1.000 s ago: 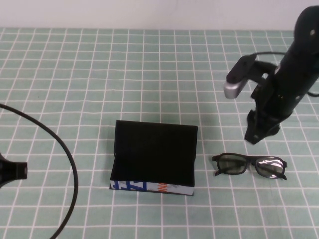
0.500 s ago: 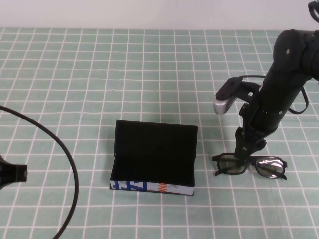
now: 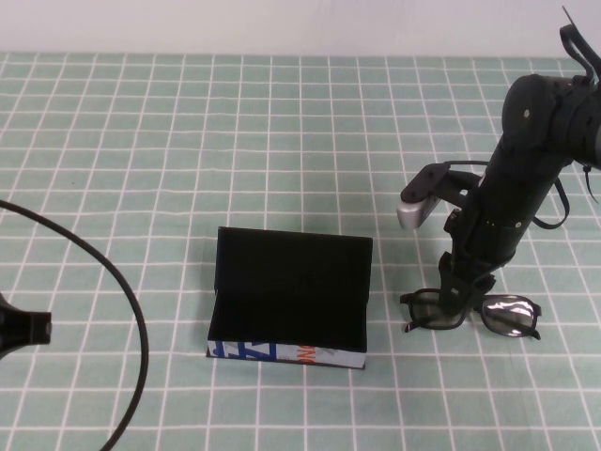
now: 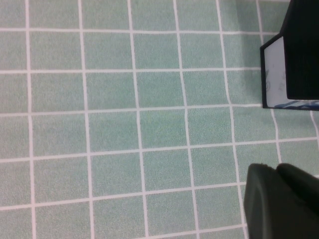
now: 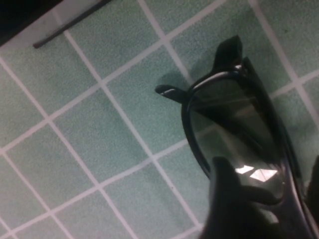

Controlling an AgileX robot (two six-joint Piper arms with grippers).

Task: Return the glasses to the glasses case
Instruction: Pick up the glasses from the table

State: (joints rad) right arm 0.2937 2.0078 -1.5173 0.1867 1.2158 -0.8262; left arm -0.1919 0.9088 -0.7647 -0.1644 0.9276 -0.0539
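Right end effector, fingers spread, straddles the glasses beside the open glasses case; left end effector is shut and empty.

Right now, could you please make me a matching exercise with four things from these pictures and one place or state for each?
Things:
1. glasses
2. glasses case
3. right gripper
4. left gripper

Places or states:
A. lid standing open
B. parked near the table's left edge
C. lying on the cloth, right of the case
D. lowered over the glasses' middle

Pairs: 1-C, 2-A, 3-D, 4-B
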